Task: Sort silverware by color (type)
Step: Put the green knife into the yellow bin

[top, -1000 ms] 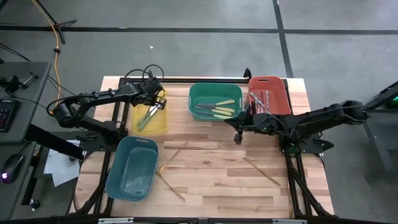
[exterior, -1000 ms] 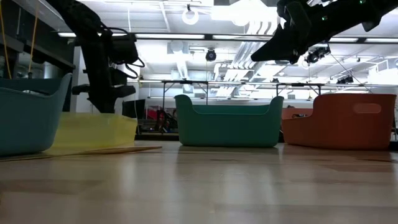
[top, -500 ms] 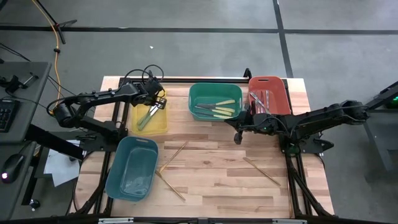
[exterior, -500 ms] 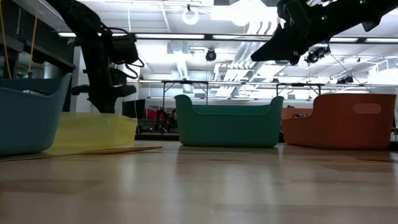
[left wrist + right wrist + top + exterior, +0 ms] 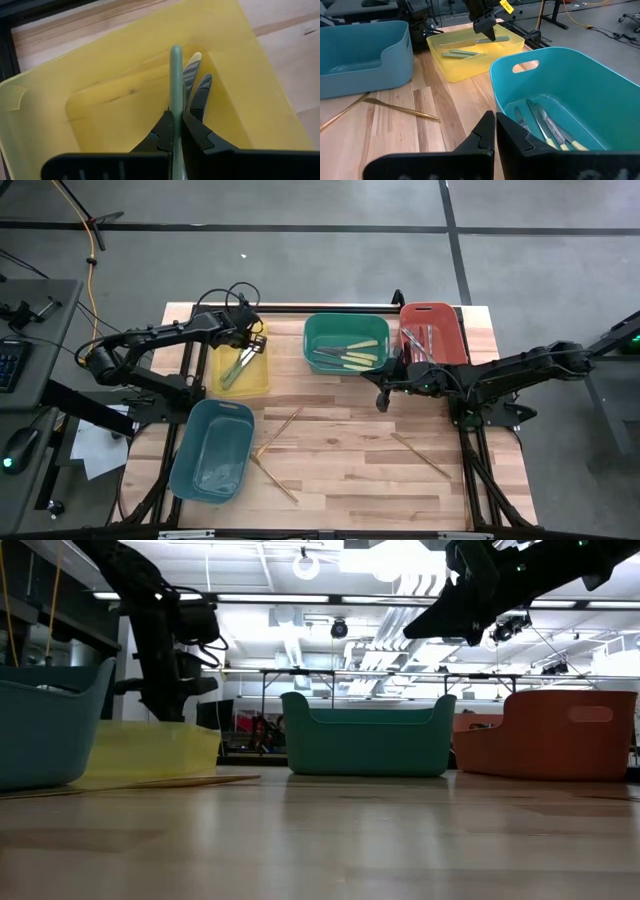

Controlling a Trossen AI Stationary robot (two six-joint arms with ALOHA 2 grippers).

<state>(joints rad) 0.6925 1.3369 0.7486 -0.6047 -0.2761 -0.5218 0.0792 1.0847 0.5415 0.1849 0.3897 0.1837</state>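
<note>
My left gripper (image 5: 175, 131) hangs over the far part of the yellow bin (image 5: 240, 370), shut on a green-handled utensil (image 5: 176, 85). More green-handled silverware (image 5: 235, 370) lies in that bin. My right gripper (image 5: 495, 132) is shut on nothing, above the table just in front of the green bin (image 5: 347, 345), which holds yellow-handled pieces (image 5: 355, 358). Silver pieces (image 5: 418, 340) lie in the red bin (image 5: 433, 330). Three tan utensils (image 5: 282, 430) (image 5: 272, 477) (image 5: 420, 454) lie flat on the wooden table. My left gripper pinches the green handle (image 5: 176, 107) between its two fingers, and the handle runs on past the fingertips to a rounded free end (image 5: 176, 50). The fingers slant steeply down into the yellow bin. Whether that end rests on the bin I cannot tell.
A teal bin (image 5: 212, 448) stands at the near left of the table. The middle and near right of the table hold only the loose tan utensils. Dark frame rails run along the table's left and right sides.
</note>
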